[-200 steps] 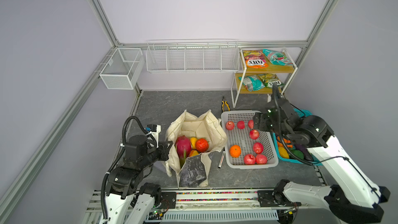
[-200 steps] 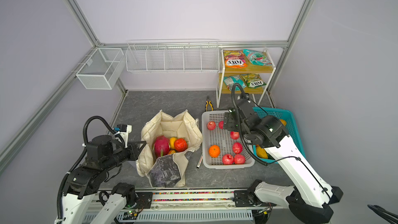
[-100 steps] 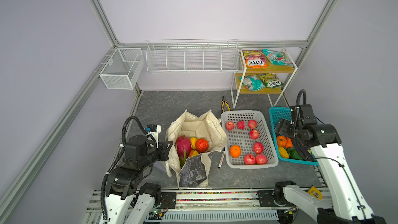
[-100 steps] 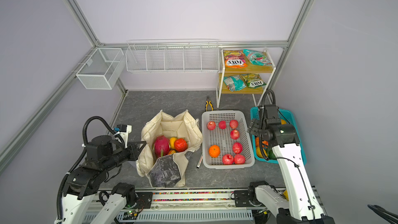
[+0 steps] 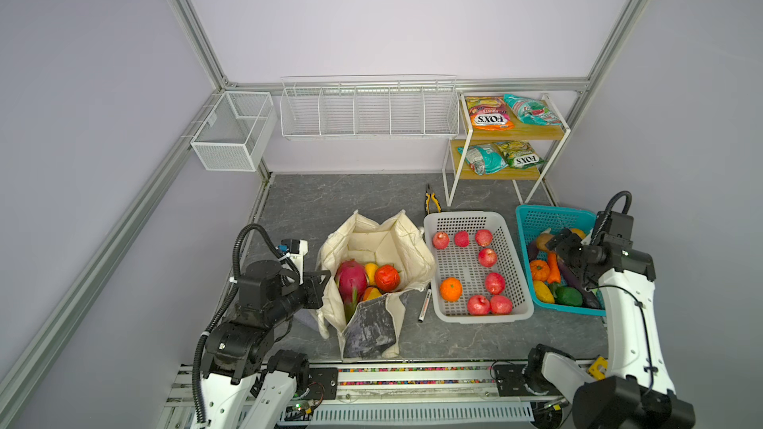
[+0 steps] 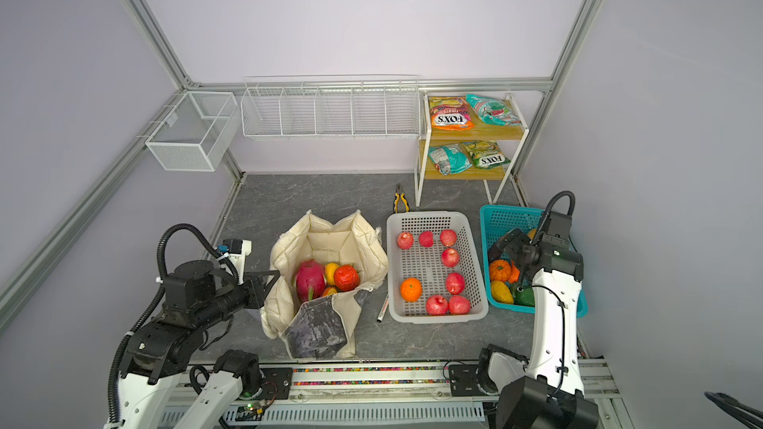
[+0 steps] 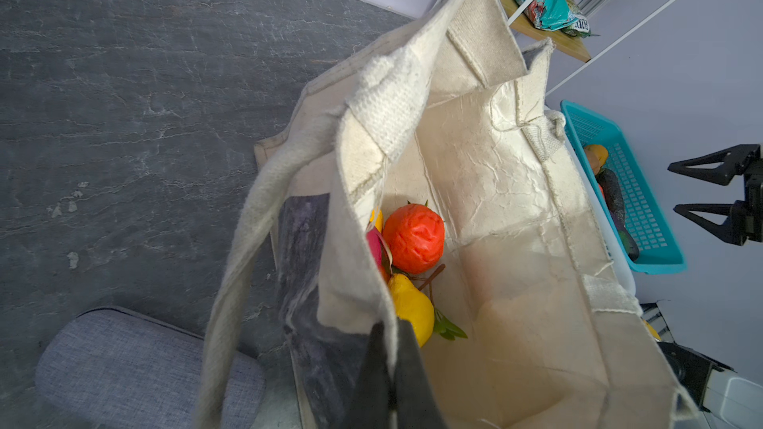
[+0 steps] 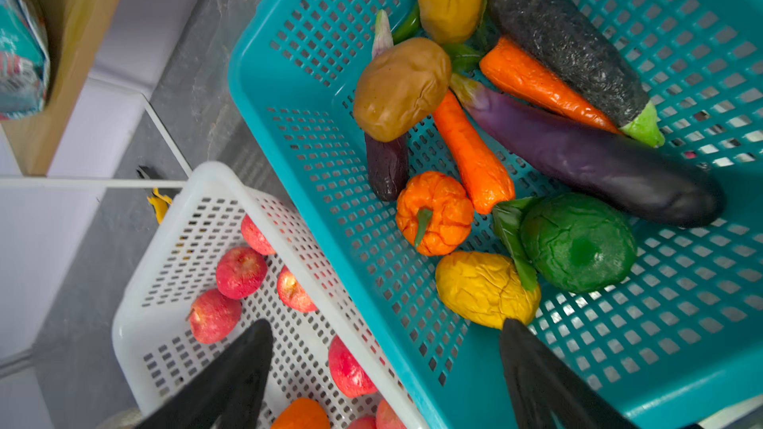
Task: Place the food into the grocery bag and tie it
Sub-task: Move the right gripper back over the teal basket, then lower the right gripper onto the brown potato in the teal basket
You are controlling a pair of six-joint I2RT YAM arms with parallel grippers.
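Jaws of left arm [image 5: 264, 284] pinching grocery bag [image 5: 384, 241], right arm [image 5: 625, 303] arched, jaws wide

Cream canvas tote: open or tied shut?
Open: the cream canvas tote gapes in both top views, magenta dragon fruit and red-orange crinkled fruit visible inside.

The right gripper [image 5: 554, 248] leaves the white basket [image 5: 483, 317], which now lies beside it, and hangs with the teal basket [image 5: 549, 211] and its vegetables [image 8: 470, 158] directly beneath it.
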